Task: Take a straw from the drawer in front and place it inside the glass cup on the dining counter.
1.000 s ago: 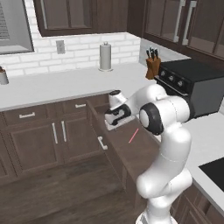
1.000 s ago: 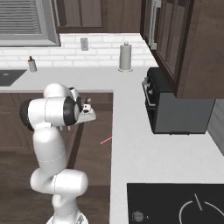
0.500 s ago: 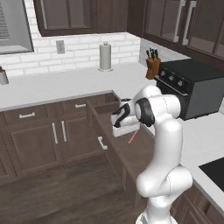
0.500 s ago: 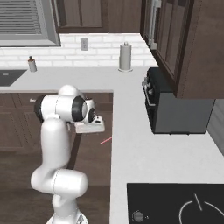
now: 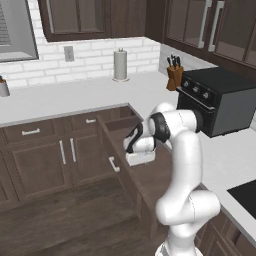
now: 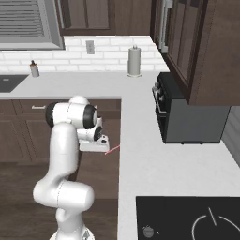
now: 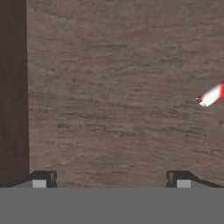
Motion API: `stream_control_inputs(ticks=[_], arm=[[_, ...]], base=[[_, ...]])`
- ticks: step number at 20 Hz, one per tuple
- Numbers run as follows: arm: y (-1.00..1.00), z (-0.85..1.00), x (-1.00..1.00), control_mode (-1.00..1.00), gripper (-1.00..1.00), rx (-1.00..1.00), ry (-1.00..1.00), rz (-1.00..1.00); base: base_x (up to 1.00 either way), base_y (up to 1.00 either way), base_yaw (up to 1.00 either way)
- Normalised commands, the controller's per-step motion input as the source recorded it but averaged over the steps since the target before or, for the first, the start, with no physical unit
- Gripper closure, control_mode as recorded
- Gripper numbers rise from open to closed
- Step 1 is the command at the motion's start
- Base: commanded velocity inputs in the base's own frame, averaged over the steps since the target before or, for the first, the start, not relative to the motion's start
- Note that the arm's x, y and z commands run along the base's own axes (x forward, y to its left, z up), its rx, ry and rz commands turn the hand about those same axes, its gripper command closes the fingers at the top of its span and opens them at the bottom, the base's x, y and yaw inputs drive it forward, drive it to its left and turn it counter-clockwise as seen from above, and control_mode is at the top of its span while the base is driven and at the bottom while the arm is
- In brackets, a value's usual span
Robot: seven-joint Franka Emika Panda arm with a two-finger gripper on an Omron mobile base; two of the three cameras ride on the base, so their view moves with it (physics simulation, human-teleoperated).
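One straw (image 7: 213,94) lying flat on drawer (image 7: 122,87) floor, off to one side of gripper (image 7: 110,178). Jaws spread wide, empty, hovering over bare wood beside drawer wall.

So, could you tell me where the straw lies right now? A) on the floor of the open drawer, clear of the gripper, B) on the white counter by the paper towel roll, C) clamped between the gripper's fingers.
A: the straw lies on the wooden floor of the drawer, off to one side of the open gripper, whose fingers hold nothing.
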Motion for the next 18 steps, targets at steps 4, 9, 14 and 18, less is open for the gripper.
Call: stream_control_inputs(ticks=[4,9,14,18], arm=[[1.0,-0.1,-0.39,-1.0,-1.0,0.01,0.0,0.0],[1.0,0.0,-0.32,-1.0,-1.0,0.0,0.0,-0.02],[0.51,0.46,-0.13,-1.0,-1.0,0.0,-0.04,-0.1],[-0.43,0.4,0.1,-1.0,-1.0,-0.03,0.0,-0.2]], base=[[0.0,0.0,0.0],[0.0,0.0,0.0],[0.0,0.0,0.0],[0.0,0.0,0.0]])
